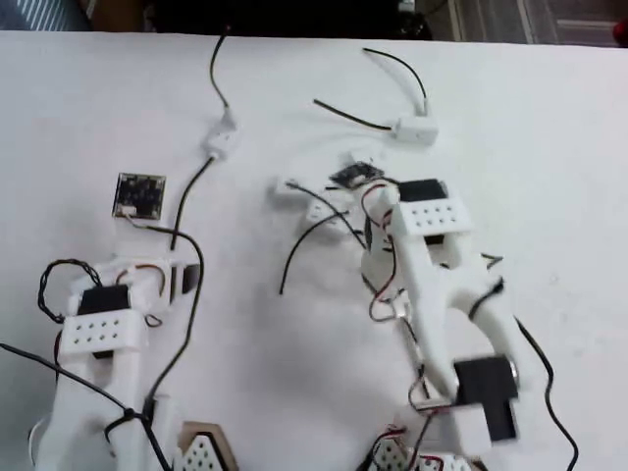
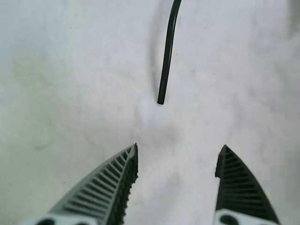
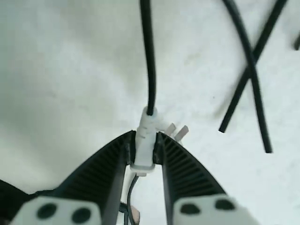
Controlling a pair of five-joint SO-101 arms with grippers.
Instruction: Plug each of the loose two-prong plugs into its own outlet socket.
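The right fingers point(image 3: 112, 164) are clamped tight on a small white plug point(image 3: 143, 145), one finger pressed to each side of its body. The plug's two metal prongs point(image 3: 177, 131) stick out to one side, free of any socket. The plug cord point(image 3: 149, 56), thin and black, runs straight away from the fingertips over the white table point(image 1: 78, 118). Two crossed cords point(image 3: 251, 70), also black, lie near the plug without touching it. In the high view the right arm point(image 1: 432, 218) stretches from its base towards 12 o'clock, and its wrist sits just right of the table's middle.

The left fingers point(image 2: 117, 180) are spread wide apart and hold nothing, with bare table between them. A loose cord end point(image 2: 164, 65) lies just past the fingertips, not touching either one. In the high view the left arm point(image 1: 98, 329) sits at about 8 o'clock from the table's middle.

A white socket block point(image 1: 413, 129) with black leads lies at about 12 o'clock from the right arm's wrist, well apart from it. A second white connector point(image 1: 220, 139) sits on a long black cord at about 11 o'clock from the table's middle. I cannot tell whether it is a plug and socket already joined.

A small dark circuit board point(image 1: 139, 194) is mounted on the left arm's wrist, at about 12 o'clock on it. A second board point(image 1: 355, 175) is mounted on the right arm's wrist, at about 10 o'clock.
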